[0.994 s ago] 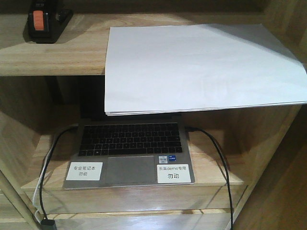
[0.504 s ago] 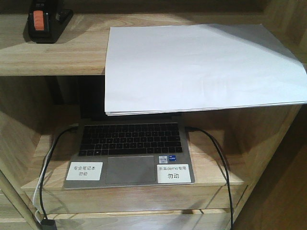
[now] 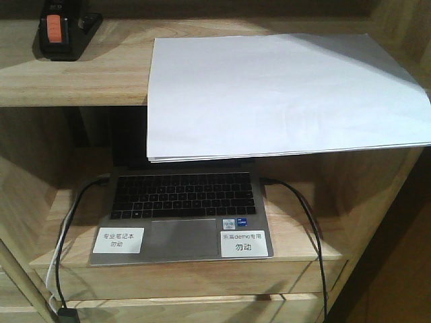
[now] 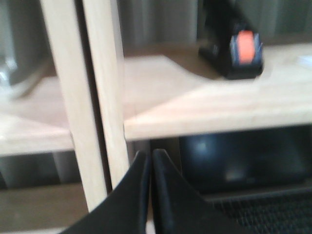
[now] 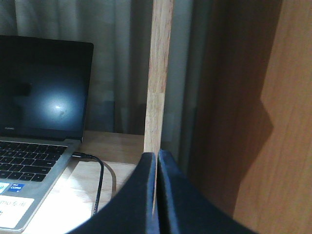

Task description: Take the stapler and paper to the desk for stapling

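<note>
The black stapler (image 3: pixel 64 30) with its orange-red patch stands at the far left of the upper shelf board (image 3: pixel 74 81). The white paper (image 3: pixel 276 94) lies on the same board to its right, its front edge overhanging the laptop. In the left wrist view the stapler (image 4: pixel 239 46) is up and to the right of my left gripper (image 4: pixel 150 155), which is shut, holds nothing and sits below the board. My right gripper (image 5: pixel 157 155) is shut and empty in front of a shelf post (image 5: pixel 158 73). Neither gripper shows in the front view. The desk is out of view.
An open laptop (image 3: pixel 182 208) with white labels sits on the lower shelf under the paper. Black cables (image 3: pixel 306 229) run from both its sides. A pale upright post (image 4: pixel 105 97) stands right ahead of my left gripper. A brown side panel (image 5: pixel 253 122) rises to the right.
The front view has not shifted, so the stapler sits at the same place in the frame. The stapler and paper have not moved on the shelf.
</note>
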Tool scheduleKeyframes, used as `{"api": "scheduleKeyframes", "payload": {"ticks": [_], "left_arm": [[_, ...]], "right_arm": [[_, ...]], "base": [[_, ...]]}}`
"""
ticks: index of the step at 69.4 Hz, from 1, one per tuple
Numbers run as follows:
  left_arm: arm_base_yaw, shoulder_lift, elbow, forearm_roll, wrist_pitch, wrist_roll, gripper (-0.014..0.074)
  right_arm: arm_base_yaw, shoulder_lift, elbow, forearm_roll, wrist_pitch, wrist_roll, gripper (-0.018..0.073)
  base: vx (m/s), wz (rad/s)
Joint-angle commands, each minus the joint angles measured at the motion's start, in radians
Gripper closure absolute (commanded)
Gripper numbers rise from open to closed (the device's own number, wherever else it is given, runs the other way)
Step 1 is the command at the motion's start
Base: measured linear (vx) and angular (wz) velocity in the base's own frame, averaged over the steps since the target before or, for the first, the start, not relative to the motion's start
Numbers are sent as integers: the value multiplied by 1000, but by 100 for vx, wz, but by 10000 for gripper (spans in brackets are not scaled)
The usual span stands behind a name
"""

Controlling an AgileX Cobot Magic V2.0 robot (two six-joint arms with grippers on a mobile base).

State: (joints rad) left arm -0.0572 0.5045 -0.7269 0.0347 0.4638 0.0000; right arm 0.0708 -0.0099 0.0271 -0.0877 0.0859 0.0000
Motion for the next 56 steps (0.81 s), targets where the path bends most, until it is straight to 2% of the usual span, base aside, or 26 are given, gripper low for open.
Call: {"api": "scheduleKeyframes", "payload": {"ticks": [1,14,22,36,46,52,56], "left_arm": [[0,28,-33,-1,-82,-9,601],[0,30,-42,-1,-98,-9,575],[0,30,-65,-2,-96,-9,519],[0,30,-124,-51,-82,-8,323],[-1,30,-136,-94,-125,0,186],[-5,41,-144,-136,-137,53,136],[-15,66,-160,-188,-125,117,123]], "right_arm": [[-1,-10,5,-7,-78,-5,569],[-1,-10,5,-7,-78,-5,569],[-1,-10,5,-7,-78,-5,569],[-2,-10,5,-7,-78,-6,569],[-2,-10,5,-7,-78,-6,569],[-2,-10,5,-7,-78,-6,569],[-2,-10,5,-7,-78,-6,569]], "base": [[0,0],[0,0],[0,0],[0,0],[0,0],[0,0],[0,0]]}}
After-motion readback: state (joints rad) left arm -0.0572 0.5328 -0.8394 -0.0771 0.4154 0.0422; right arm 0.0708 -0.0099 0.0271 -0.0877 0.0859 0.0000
